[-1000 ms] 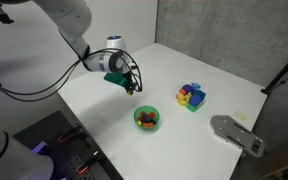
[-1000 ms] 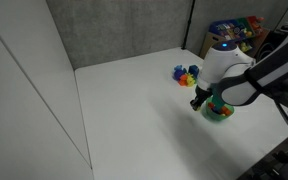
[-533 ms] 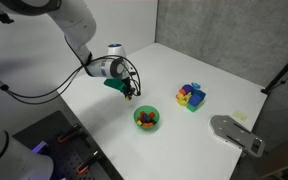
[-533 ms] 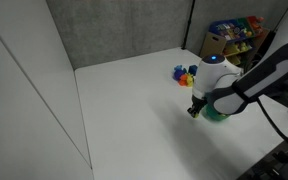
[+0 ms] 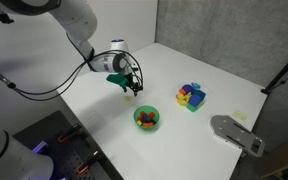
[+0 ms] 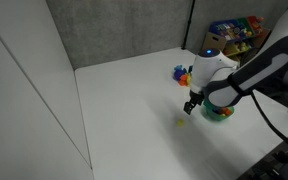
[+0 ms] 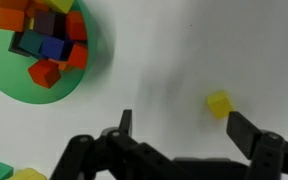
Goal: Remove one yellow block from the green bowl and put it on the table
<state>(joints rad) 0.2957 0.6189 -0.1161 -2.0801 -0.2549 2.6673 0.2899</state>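
The tool (image 7: 184, 140) stands wide open and holds nothing; both of its dark fingers (image 7: 246, 132) show at the bottom of the wrist view. The yellow block (image 7: 218, 104) lies free on the white surface (image 7: 164, 50), just ahead of the fingertips, nearer to the finger at the picture's right side and touching neither. It is a cube, so it has no long axis to care about. The green bowl (image 7: 94, 62), with red, blue and orange blocks inside, is off to the other side of the tool, well apart from the yellow block. In an exterior view the yellow block (image 6: 181, 124) is a small spot below the raised tool (image 6: 191, 106); the wrist view cannot show this height. I judge that the placing is done; a straight lift would leave the block undisturbed.
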